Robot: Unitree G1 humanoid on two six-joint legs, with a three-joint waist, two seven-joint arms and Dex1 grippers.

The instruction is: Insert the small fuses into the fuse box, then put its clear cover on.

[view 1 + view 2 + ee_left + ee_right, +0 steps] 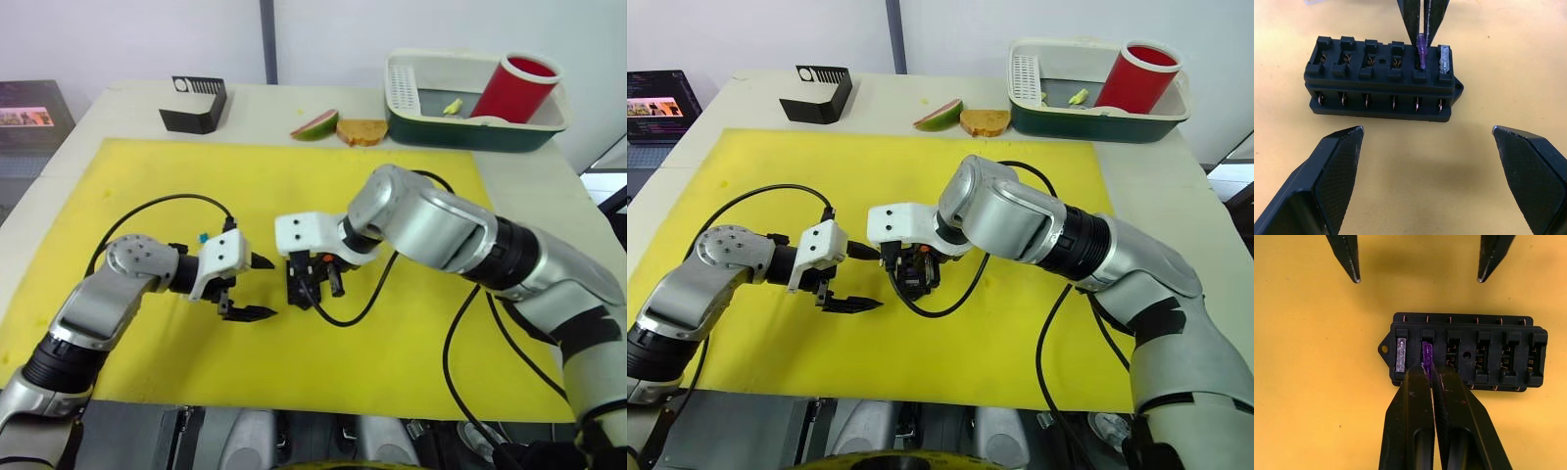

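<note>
The fuse box point(1382, 78) sits on the yellow mat point(294, 196) that covers my counter point(118, 103), between my two tools. My right tool point(1428, 369) is pinched together on a purple fuse point(1427, 352), holding it upright in the second slot from the end of the box that carries the small mounting tab. A clear fuse point(1401, 354) already stands in the end slot beside it; the other four slots are open. My left tool point(1427, 142) hovers just beside the box with its fingers point(1332, 161) spread wide apart, touching nothing. At the far side of the counter lie a black slotted holder point(196, 103) and a green-based tray point(470, 117) with a red cup point(514, 88)
</note>
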